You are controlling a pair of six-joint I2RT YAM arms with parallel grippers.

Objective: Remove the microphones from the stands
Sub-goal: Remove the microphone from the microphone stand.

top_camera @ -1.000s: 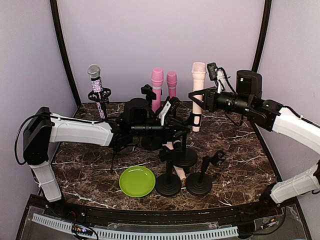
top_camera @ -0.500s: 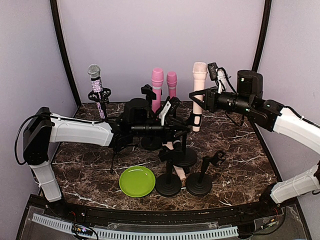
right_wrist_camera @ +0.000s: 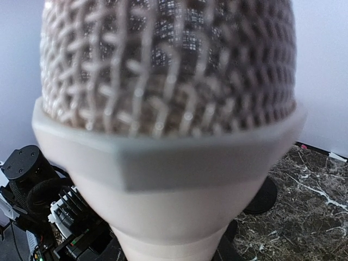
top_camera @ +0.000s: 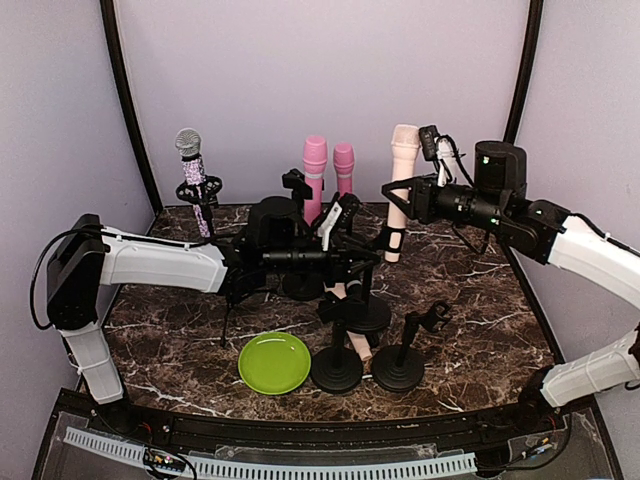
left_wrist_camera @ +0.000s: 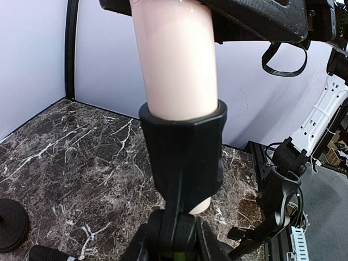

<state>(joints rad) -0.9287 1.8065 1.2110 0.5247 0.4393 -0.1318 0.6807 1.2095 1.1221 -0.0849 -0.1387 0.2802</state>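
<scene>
**Grip state.** Right gripper [top_camera: 400, 195] is clenched across the body of the pale pink microphone [top_camera: 403, 160], with the mesh head above the jaws and filling the right wrist view. Left gripper [top_camera: 352, 262] looks clamped on the stand [top_camera: 372, 316] at its post. The clip [left_wrist_camera: 185, 157] sits directly above those jaws, though the fingers themselves barely show.

**Task object.** The microphone's lower end is seated in the clip, below the right jaws, and its butt pokes out underneath. The body leans slightly off upright. Judged not yet free.

**Risks.**
- The clip wraps the barrel closely. A pull off the clip's axis could bind the barrel and lift or tip the stand instead of releasing it.
- If the left jaws' hold on the post is loose, the stand would rise with the microphone.
- The barrel is smooth and tapered, so the right jaws could slide toward the head under load.

**Surroundings.**
- Two hot pink microphones [top_camera: 315, 165] stand just beyond and to the left of the right jaws. A sideways swing could strike them.
- The glitter microphone [top_camera: 189, 150] in its own stand is well apart, beyond the left arm.
- Two empty stands [top_camera: 400, 366] crowd the table [top_camera: 480, 320] on the near side of the left jaws, beside a green plate [top_camera: 274, 362].
- The space straight above the right jaws is free, so that is the likely exit path.
</scene>
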